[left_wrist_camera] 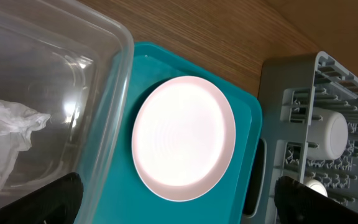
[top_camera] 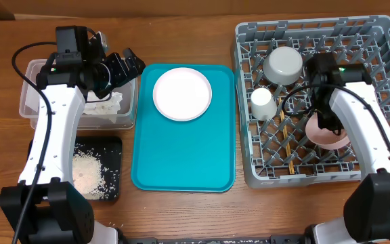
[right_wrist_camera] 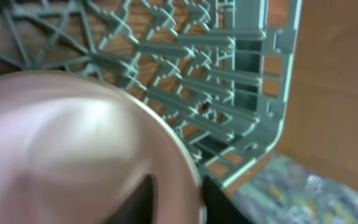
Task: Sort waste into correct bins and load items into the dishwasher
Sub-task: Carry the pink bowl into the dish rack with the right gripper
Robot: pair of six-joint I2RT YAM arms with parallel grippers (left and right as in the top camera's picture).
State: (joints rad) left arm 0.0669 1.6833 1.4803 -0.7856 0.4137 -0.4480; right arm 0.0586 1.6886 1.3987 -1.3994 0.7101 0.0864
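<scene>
the round pink plate (top_camera: pixel 182 93) lies flat on the large teal serving tray (top_camera: pixel 181 169), just beyond the left claw (top_camera: pixel 124 66) on the side toward the rack. in the left wrist view it sits ahead, between the two dark fingertips (left_wrist_camera: pixel 48 202). that claw stands wide apart and empty, hovering over the tray-side wall of the clear rectangular plastic tub (top_camera: pixel 26 88). the plate is round, so it has no long axis and any rim point would serve. the right claw (top_camera: pixel 328 120) is well apart from the plate, down in the big grey lattice dish rack (top_camera: pixel 378 41) against the pink bowl (top_camera: pixel 334 139). i cannot tell whether it grips the bowl. the left arm looks the nearer one for the plate.
</scene>
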